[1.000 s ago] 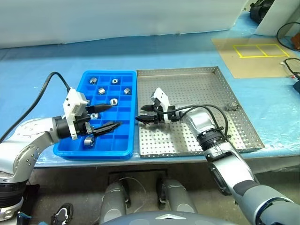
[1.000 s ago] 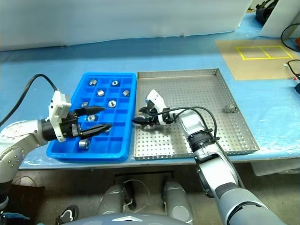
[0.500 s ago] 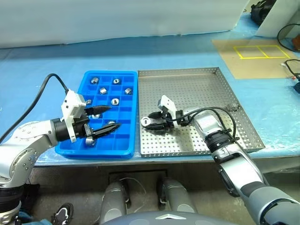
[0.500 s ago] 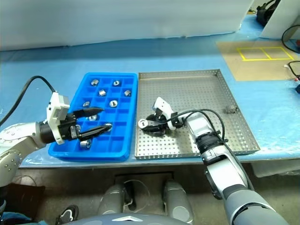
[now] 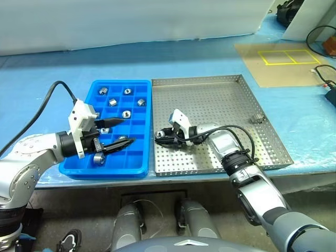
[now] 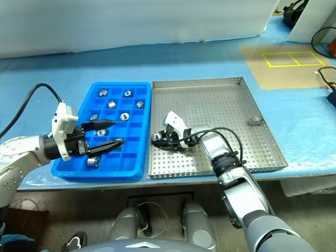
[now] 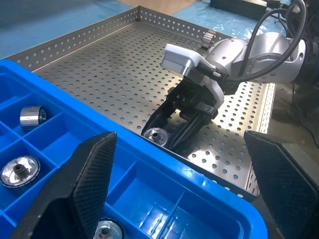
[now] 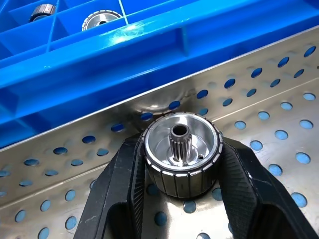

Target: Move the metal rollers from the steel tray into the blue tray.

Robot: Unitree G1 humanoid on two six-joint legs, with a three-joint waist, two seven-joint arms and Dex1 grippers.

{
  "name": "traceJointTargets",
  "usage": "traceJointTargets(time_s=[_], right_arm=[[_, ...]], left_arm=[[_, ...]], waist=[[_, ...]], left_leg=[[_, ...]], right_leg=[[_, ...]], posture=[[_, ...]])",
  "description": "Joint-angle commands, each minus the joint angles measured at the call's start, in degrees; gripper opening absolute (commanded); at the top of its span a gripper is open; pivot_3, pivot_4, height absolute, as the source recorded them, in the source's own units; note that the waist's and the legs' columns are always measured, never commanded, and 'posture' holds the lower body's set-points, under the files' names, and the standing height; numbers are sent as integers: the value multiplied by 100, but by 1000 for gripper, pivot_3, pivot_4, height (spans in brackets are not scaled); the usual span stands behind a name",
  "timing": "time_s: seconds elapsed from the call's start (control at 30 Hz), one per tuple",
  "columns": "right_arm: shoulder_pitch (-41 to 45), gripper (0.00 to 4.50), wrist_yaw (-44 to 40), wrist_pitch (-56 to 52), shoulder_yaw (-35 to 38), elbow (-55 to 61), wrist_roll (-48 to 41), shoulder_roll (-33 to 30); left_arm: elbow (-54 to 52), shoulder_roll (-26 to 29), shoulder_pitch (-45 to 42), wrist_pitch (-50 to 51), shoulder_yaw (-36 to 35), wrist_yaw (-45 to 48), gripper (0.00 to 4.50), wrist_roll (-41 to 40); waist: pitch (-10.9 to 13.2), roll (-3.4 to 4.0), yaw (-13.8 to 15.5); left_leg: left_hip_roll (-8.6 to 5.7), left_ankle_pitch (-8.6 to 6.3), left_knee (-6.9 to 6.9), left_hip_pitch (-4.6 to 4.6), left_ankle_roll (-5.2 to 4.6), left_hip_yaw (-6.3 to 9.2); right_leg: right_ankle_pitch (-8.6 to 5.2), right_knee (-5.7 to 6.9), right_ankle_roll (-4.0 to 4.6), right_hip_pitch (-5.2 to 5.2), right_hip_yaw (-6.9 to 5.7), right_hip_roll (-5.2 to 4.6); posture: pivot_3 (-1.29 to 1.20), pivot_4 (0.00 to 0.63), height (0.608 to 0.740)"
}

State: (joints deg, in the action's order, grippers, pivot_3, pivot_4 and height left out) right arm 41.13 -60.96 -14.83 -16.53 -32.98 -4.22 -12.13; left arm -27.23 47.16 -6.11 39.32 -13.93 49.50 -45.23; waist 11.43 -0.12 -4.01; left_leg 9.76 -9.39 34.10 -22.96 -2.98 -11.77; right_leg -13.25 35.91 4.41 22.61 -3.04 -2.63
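Head stereo downward; two wrist close-ups

We see pale blue table sheet [image 5: 47,73] covering work surface. White panel [image 5: 131,21] stands along far edge. At far right, tan mat [image 5: 278,65] lies flat on sheet, marked with yellow rectangle outline [image 5: 287,56] split into two boxes. Black cables [image 5: 321,32] loop near mat's right edge. Dark object [image 5: 287,6] sits at top right corner, too small to identify. We note small grey item [image 5: 256,118] by right rim of perforated metal tray.
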Motion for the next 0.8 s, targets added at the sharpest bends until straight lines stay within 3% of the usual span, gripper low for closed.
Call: traceJointTargets(time_s=[0.03, 0.2, 0.33, 0.57, 0.63, 0.8], right_arm=[[250, 1687, 140, -171, 153, 198, -98, 96], [512, 1687, -290, -564, 216, 955, -528, 149], [1084, 1687, -298, -1028, 359, 1356, -969, 697], [1386, 1687, 216, -420, 5, 658, -457, 1367], [1508, 1687, 703, -425, -99, 328, -148, 1486], [1743, 1687, 961, -641, 149, -1, -207, 1526]], left_arm=[[-317, 202, 244, -106, -525, 48, 4306, -20], [-484, 358, 747, -138, -1267, 106, 4306, -61], [-249, 319, 1094, -141, -1929, -79, 4306, 73], [-689, -28, 1517, -92, -1972, -477, 4306, 14], [-774, -76, 1564, -79, -1981, -580, 4306, -19], [-881, -119, 1631, -61, -2007, -738, 4306, -100]], waist=[[1, 1, -8], [3, 0, 6], [7, 2, -73], [4, 1, 206], [4, -2, 284], [4, -2, 337]], left_leg=[[2, 1, 0, -1, 2, 0], [3, 2, -1, -10, 4, 0], [22, 5, -4, -24, 14, -2], [25, 29, -76, -3, 56, 0], [18, 27, -76, -18, 53, 0], [17, 32, -77, -11, 62, 1]], right_leg=[[1, 0, 2, 3, 0, 1], [1, -4, 2, 9, 0, 4], [9, 0, 15, 38, 2, 23], [2, -23, 39, 38, 0, 39], [2, -27, 39, 46, 0, 34], [2, -17, 38, 47, 0, 32]], posture=[[-380, 150, 740], [-345, 150, 740], [-314, 150, 740], [-260, 150, 740], [-255, 150, 740], [-249, 150, 740]])
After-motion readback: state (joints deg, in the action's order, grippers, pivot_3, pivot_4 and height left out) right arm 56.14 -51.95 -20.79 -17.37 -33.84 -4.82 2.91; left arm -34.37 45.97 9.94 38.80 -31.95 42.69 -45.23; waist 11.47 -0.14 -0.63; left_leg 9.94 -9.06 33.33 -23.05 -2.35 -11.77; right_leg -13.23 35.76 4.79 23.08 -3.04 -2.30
